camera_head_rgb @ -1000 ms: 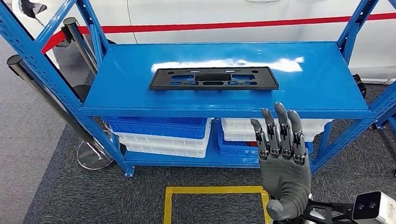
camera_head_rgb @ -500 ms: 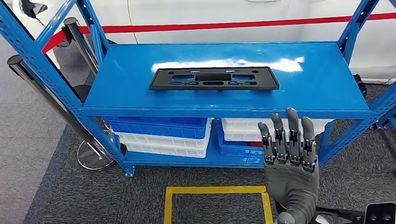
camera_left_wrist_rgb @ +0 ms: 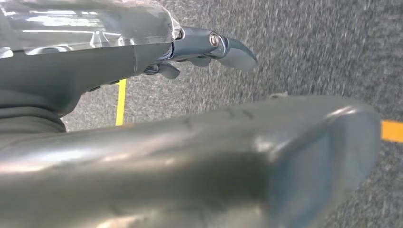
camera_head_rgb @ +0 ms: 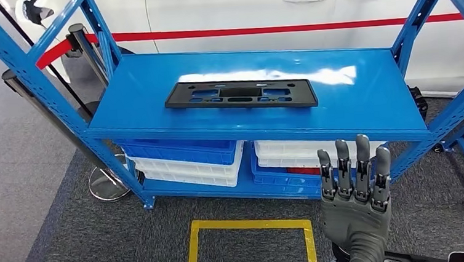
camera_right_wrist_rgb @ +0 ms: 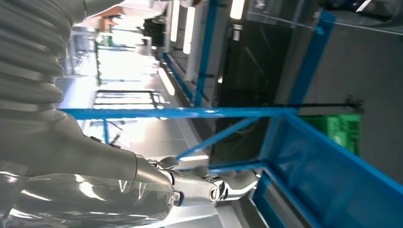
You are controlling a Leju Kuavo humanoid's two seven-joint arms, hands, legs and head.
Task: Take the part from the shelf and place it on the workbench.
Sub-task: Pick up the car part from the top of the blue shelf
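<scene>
Rising slightly and drifting rightward, away from the blue metal shelf (camera_head_rgb: 363, 106): right hand (camera_head_rgb: 354, 206), fingers straight and apart, grasping nothing. Lying untouched mid-shelf, nearer its left edge: flat black plastic part (camera_head_rgb: 240, 94). Reaching not yet beginning. Left hand (camera_left_wrist_rgb: 209, 47) hanging over carpet, open and grasping nothing.

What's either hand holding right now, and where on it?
Nothing. The right hand is raised with fingers spread, below the shelf's front edge; the black part lies untouched on the shelf. The left hand hangs over the floor, gripping nothing.
</scene>
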